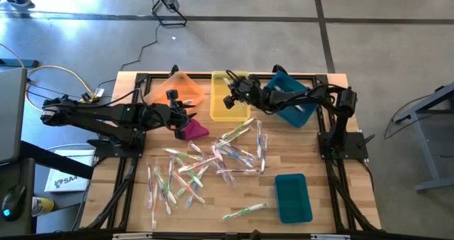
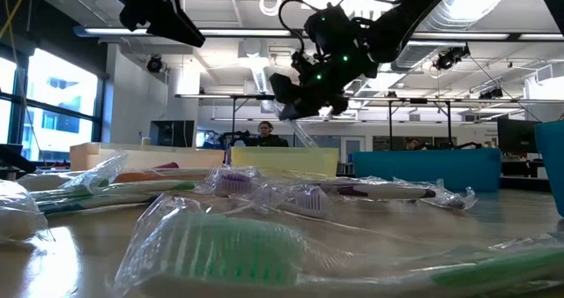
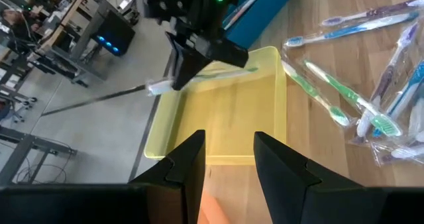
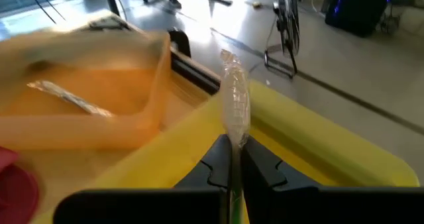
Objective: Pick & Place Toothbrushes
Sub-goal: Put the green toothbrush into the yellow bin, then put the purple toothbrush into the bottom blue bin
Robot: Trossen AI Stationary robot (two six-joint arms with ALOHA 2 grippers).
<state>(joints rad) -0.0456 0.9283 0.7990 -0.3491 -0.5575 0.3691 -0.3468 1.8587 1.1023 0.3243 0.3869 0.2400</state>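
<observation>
Yellow bin (image 1: 230,101) sits under the right gripper (image 1: 231,98), pinched shut on 1 wrapped toothbrush (image 4: 235,111); placing is in hand, release comes next. Left gripper (image 1: 186,114) waits part-open, empty.

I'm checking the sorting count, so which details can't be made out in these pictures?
- Yellow bin contents, high view: right gripper overhangs it.
- Angled teal bin contents, high view: the right arm crosses it.
- Orange bin contents, low view: only its rim shows behind the piled toothbrushes.
</observation>
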